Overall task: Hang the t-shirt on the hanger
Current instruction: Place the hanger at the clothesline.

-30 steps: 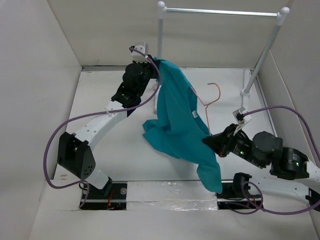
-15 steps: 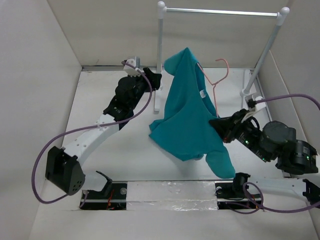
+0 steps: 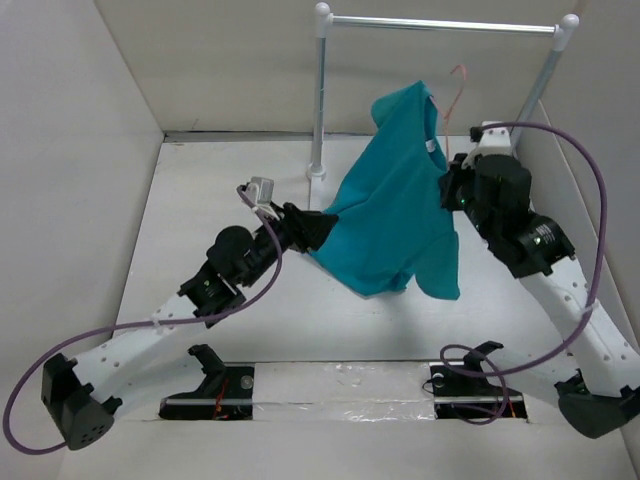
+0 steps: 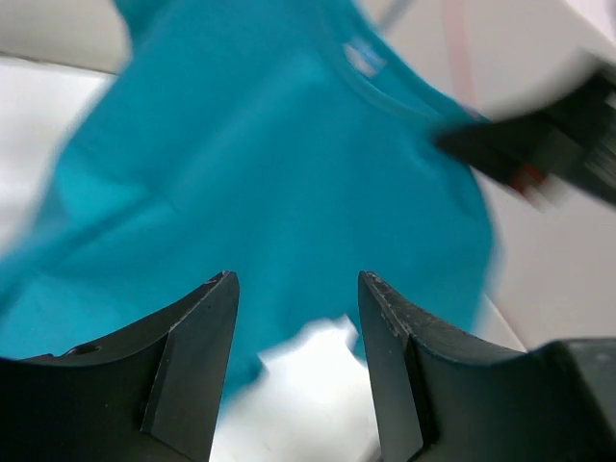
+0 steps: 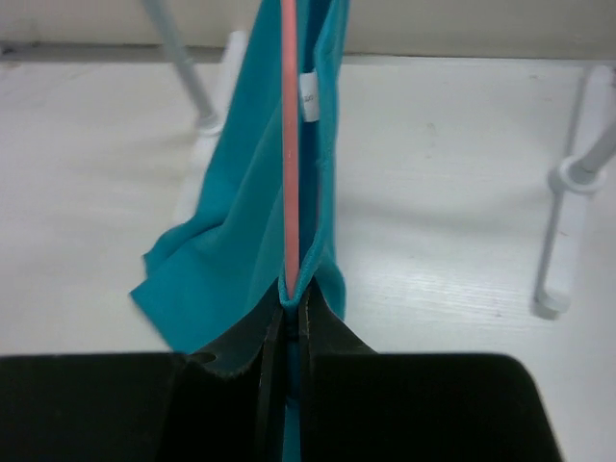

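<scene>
Apparently late in the dressing step. Holds the hanger (image 3: pixel 458 78) aloft in the upper right of the top view with the right end effector (image 3: pixel 447 190) — clamped on the pink wire, going by the wrist view, with teal cloth on both sides of it. Shows the t-shirt (image 3: pixel 395 215) draped down from that grip toward the centre of the frame, lifted off the bench (image 3: pixel 200 230), with the hook out above the collar and below the rail (image 3: pixel 440 24) in the frame. Puts the left end effector (image 3: pixel 318 228) at the shirt's lower left edge, with 2 fingers spread and nothing between them; cannot tell whether touching the cloth. Looks as if 1 shoulder sits on the wire; cannot confirm the other — hidden by folds. Calls next, probably, for carrying the shirt on its hanger to the rail with the right end effector, without dragging it off the wire.
</scene>
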You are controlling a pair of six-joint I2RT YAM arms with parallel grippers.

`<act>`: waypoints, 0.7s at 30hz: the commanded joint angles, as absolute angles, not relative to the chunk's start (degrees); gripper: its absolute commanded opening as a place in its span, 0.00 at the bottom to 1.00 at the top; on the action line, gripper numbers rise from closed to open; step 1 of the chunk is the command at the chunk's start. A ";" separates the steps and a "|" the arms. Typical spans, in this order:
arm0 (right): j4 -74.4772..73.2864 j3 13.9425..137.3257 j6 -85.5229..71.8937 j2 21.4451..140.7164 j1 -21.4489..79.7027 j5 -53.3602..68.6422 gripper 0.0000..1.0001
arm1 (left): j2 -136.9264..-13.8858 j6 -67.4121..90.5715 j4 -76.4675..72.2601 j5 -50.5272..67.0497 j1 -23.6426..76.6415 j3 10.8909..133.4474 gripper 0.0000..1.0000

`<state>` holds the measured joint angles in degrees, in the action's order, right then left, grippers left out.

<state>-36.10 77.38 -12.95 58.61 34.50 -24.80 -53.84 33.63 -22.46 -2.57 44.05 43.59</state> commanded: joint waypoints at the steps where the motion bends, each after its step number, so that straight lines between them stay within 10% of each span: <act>1: -27.17 83.22 -9.75 59.85 22.00 -13.48 0.00 | -46.00 33.49 -19.61 -7.03 50.96 42.03 0.49; 21: -25.58 98.34 -9.76 76.19 -1.66 0.70 0.00 | -32.96 33.13 -15.02 -7.39 62.05 31.20 0.49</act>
